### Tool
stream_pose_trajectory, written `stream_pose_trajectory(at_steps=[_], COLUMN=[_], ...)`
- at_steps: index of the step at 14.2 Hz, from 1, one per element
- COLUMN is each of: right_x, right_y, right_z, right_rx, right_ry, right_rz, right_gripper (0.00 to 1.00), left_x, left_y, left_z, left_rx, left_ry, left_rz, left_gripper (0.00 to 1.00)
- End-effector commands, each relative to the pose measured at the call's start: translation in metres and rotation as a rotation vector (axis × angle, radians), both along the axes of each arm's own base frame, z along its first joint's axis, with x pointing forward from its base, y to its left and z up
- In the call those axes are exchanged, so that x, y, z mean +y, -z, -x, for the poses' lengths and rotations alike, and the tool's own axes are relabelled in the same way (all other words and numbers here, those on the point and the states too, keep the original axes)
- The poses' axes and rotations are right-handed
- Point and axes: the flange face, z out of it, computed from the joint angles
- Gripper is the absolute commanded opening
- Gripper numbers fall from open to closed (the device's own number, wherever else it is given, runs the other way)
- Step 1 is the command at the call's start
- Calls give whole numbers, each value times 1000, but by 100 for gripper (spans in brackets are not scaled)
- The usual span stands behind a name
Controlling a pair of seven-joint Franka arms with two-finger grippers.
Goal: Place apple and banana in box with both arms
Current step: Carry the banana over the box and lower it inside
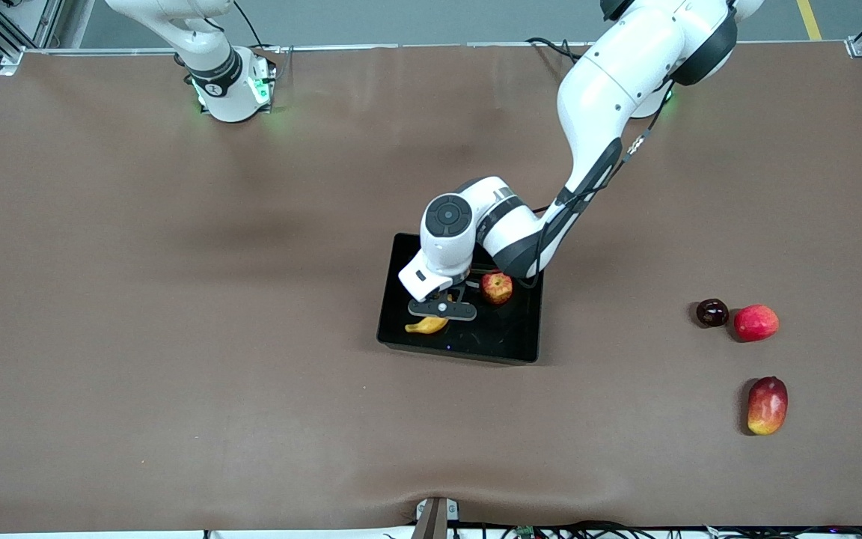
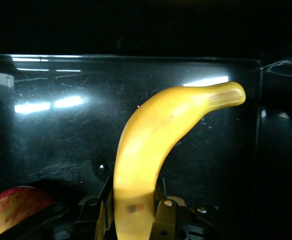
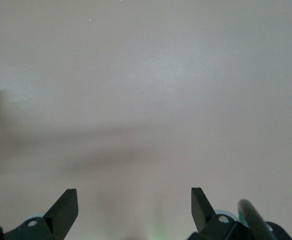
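The black box lies at the middle of the table. The red apple sits inside it; it also shows in the left wrist view. My left gripper is down inside the box beside the apple, shut on the yellow banana. In the left wrist view the banana stands out from between the fingers of my left gripper, low over the box floor. My right gripper is open and empty over bare brown table. It is out of the front view and waits.
Toward the left arm's end of the table lie a dark round fruit, a smooth pinkish-red fruit beside it, and a red-and-yellow mango-like fruit nearer the front camera. The brown mat covers the whole table.
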Motion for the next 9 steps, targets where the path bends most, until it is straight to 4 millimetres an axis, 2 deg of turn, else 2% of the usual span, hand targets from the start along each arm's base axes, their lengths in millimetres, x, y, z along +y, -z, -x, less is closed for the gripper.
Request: stream_pose_trajectory(at_steps=[1, 2, 3, 4, 5, 6, 8, 9], right_x=[-5, -4, -4, -4, -5, -4, -6, -8], right_y=[-1, -1, -1, 0, -1, -1, -1, -1], right_z=[1, 1, 1, 1, 1, 1, 1, 2], right_rx=[1, 3, 3, 6, 3, 3, 2, 0], right_ry=[21, 20, 19, 19, 21, 21, 25, 30], right_rz=[-2, -2, -2, -3, -2, -4, -10, -17], right_gripper=[100, 100, 100, 100, 100, 100, 100, 100], left_x=[-2, -1, 3, 8, 14, 36, 87, 106], left_y=[0, 0, -4, -13, -32, -61, -130, -163], left_z=[-4, -4, -8, -13, -20, -35, -64, -71], left_rx=[-32, -31, -36, -44, -54, -58, -75, -92], left_ry=[10, 7, 3, -10, -26, -58, -119, -114], left_rz=[-15, -17, -18, -18, -23, -50, -72, -81], left_gripper=[18, 63, 100, 100, 100, 100, 100, 100])
